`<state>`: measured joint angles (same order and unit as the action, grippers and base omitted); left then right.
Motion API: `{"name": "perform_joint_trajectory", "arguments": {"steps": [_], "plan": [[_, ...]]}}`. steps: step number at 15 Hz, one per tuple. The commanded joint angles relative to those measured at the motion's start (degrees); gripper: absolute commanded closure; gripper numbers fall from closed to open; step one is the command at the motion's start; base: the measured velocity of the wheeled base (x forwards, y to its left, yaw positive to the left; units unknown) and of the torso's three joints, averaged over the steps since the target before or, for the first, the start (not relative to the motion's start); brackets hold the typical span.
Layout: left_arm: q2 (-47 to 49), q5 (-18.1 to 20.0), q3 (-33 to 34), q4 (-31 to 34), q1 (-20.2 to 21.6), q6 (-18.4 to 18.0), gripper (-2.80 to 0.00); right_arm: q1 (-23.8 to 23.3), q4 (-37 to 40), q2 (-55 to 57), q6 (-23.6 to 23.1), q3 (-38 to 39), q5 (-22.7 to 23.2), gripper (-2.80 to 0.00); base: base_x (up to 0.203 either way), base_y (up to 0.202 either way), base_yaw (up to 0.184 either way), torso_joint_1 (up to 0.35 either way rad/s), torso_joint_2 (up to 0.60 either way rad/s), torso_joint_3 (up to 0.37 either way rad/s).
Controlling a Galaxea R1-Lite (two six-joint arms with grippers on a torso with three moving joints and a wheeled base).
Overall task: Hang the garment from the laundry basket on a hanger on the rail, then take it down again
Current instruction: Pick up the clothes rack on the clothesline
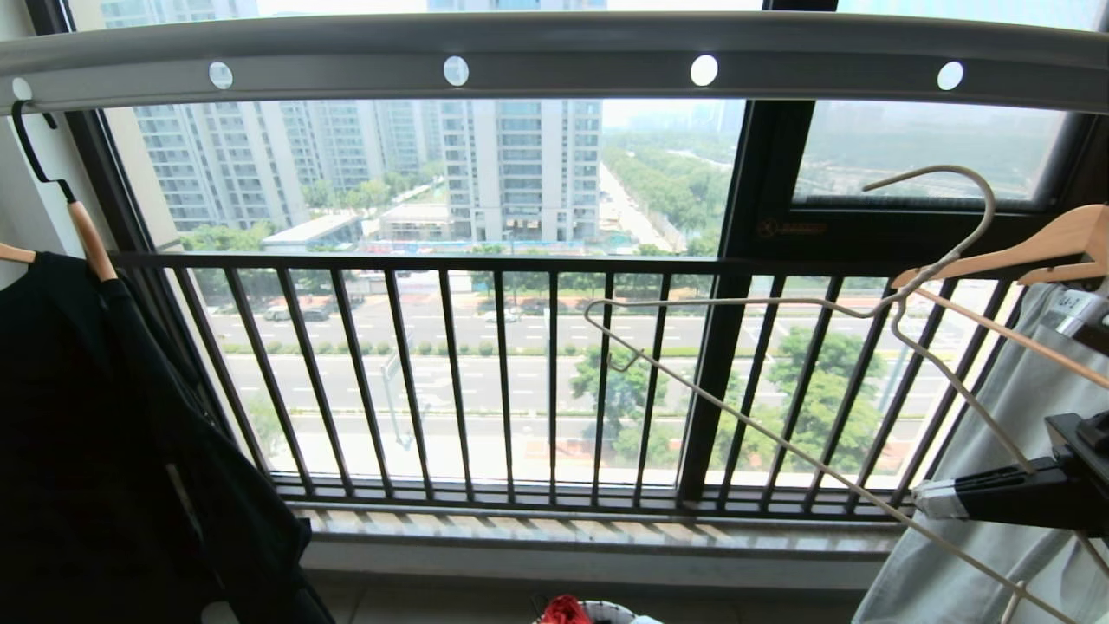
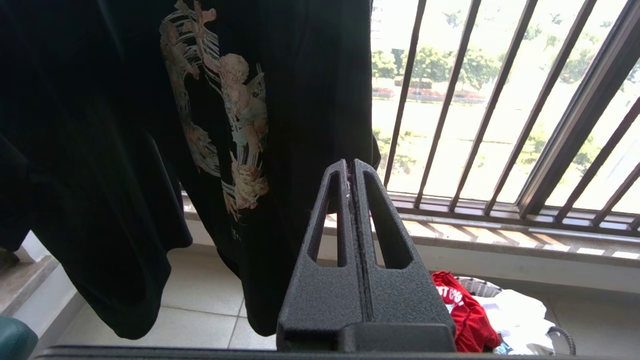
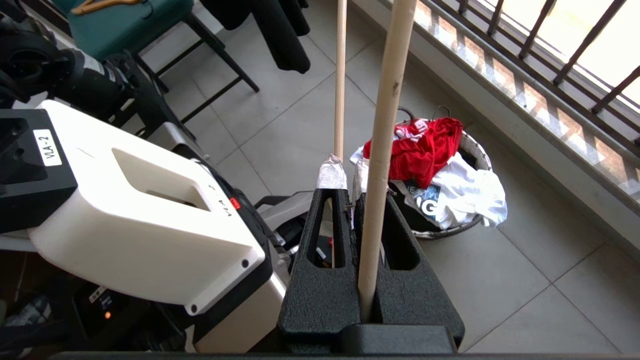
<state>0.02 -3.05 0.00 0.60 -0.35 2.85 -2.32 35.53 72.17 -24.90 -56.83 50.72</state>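
right gripper clamped tight on the wire hanger, well above the laundry basket. red shirt heaped in the basket, down and toward the window from the hanger. hanger tilted, hook up toward the rail. left gripper shut, empty, parked.

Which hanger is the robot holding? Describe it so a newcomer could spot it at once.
Start at the grey rail spanning the window. Below its right end, the right gripper clamps the hanger. It is thin pale wire and bare; the wooden hangers beside it are thick.
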Motion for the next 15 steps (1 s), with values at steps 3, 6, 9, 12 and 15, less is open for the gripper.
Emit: {"name": "perform_joint_trajectory", "arguments": {"steps": [3,6,9,12,15], "plan": [[0.06,-0.03,-0.03,0.02,0.0,0.05,0.0,0.12,-3.8,3.29,-0.58,0.32,2.81,0.0,0.0,0.0,0.0,0.0,0.0,0.0],[0.06,-0.03,-0.08,0.02,0.0,0.05,0.0,0.13,-5.89,3.68,-0.93,1.01,2.81,0.0,0.0,0.0,0.0,0.0,0.0,0.0],[0.06,-0.03,-0.06,0.02,0.0,0.05,0.0,0.12,-6.0,3.94,-3.66,2.41,2.81,0.0,0.0,0.0,0.0,0.0,0.0,0.0],[-0.02,-0.03,-0.01,0.02,0.0,0.05,0.0,0.12,-6.35,3.95,-3.75,2.52,2.81,0.0,0.0,0.0,0.0,0.0,0.0,0.0],[0.06,-0.03,-0.08,0.02,0.0,0.05,0.0,0.03,-6.45,4.22,-3.66,2.5,2.72,0.0,0.0,0.0,0.0,0.0,0.0,0.0]]}}
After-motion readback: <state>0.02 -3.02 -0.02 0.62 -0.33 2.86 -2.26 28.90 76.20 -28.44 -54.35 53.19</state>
